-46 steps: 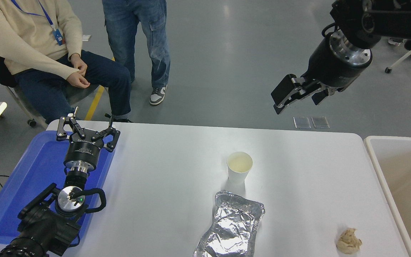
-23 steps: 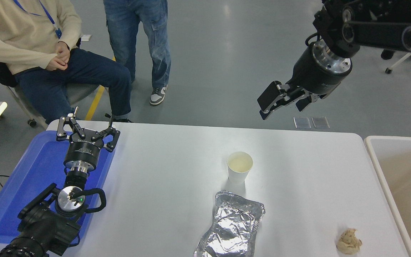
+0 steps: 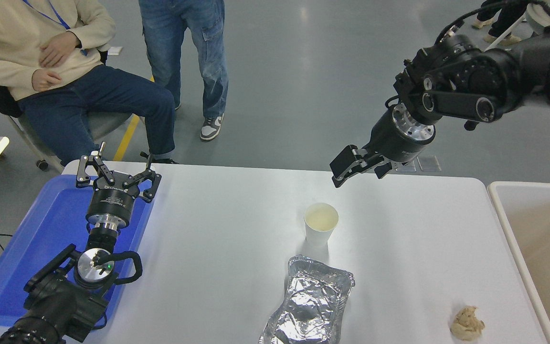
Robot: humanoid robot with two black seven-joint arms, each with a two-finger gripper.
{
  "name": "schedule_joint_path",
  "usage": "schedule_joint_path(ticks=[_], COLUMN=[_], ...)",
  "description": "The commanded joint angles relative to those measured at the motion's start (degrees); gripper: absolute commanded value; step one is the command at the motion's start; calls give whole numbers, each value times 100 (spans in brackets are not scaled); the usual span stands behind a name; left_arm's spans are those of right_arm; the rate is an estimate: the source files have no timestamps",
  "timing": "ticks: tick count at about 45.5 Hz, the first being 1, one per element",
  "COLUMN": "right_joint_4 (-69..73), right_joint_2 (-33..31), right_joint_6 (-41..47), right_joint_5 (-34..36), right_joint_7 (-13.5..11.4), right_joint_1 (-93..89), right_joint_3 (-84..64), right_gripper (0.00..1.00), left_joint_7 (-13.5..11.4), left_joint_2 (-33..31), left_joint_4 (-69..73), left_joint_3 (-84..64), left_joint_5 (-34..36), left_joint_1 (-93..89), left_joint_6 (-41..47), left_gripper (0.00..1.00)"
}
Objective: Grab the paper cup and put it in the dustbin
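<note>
The small white paper cup [image 3: 321, 230] stands upright near the middle of the white table [image 3: 217, 239]. My right gripper [image 3: 351, 173] hangs in the air above the table's far edge, up and a little right of the cup, apart from it, with its fingers open and empty. The off-white dustbin [image 3: 509, 224] is at the table's right edge, partly cut off by the picture. My left gripper [image 3: 117, 176] is parked open over the blue tray at the lower left.
A crumpled silver foil bag [image 3: 309, 303] lies just in front of the cup. A beige paper wad [image 3: 466, 323] lies at the front right. A flat blue tray [image 3: 31, 248] is at the left. Two people [image 3: 112, 71] are at the far side.
My right arm has come down and to the left, from high over the floor to the table's far edge near the cup. The seated person's hands have moved.
</note>
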Motion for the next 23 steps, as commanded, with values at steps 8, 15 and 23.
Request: schedule_joint_path(ticks=[8,15,23], right_joint_4=[-645,-706,-961], right_joint_2=[418,427,427], right_joint_6=[-1278,-1524,-1656], right_joint_5=[-18,-10,-1], right_joint_7=[-20,-239,-538], right_joint_1=[-1129,-1437,-1903], right_joint_3=[17,87,140], right_gripper=[100,100,100], left_joint_7=[2,2,2], left_joint_2=[3,-5,-5], left_joint_4=[0,0,0], left_joint_3=[1,1,1], left_joint_5=[0,0,0], left_joint_1=[0,0,0], left_joint_6=[0,0,0], left_gripper=[100,100,100])
